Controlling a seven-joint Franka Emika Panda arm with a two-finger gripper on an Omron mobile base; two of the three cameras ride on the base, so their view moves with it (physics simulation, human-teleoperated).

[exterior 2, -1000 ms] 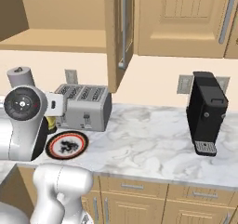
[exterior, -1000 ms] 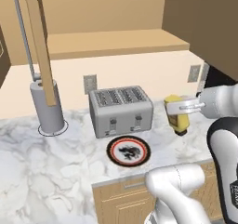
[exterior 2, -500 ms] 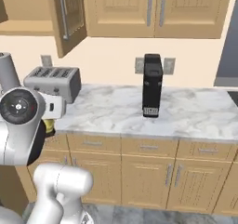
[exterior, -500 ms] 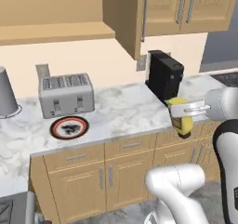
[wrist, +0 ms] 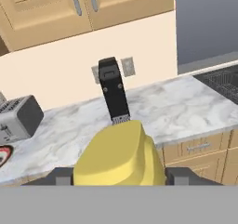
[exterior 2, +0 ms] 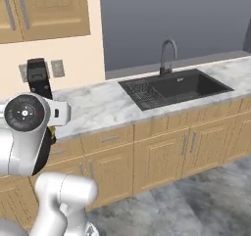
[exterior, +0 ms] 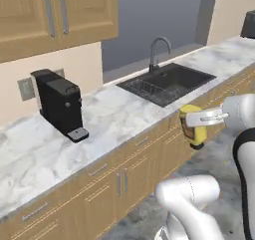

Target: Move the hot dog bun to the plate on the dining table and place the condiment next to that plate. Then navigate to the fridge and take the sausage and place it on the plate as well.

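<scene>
The condiment (exterior: 193, 132), a yellow squeeze bottle, hangs in the air in front of the lower cabinets, with my gripper (exterior: 201, 118) shut on it from the right. In the hand view the yellow bottle (wrist: 119, 156) bulges up between the two dark fingertips (wrist: 60, 175), its cap hidden. The hot dog bun, the plate, the dining table, the fridge and the sausage are out of view.
A marble counter (exterior: 109, 119) runs over wooden cabinets (exterior 2: 162, 147). On it stands a black coffee machine (exterior: 60, 104) (wrist: 114, 90); a dark sink (exterior: 167, 82) (exterior 2: 176, 88) with a faucet is set in. A toaster (wrist: 18, 118) is at the hand view's left.
The base has swung right along the counter, so both base views shifted: toaster and small patterned plate slid out, the sink came in. The bottle stays in the gripper.
</scene>
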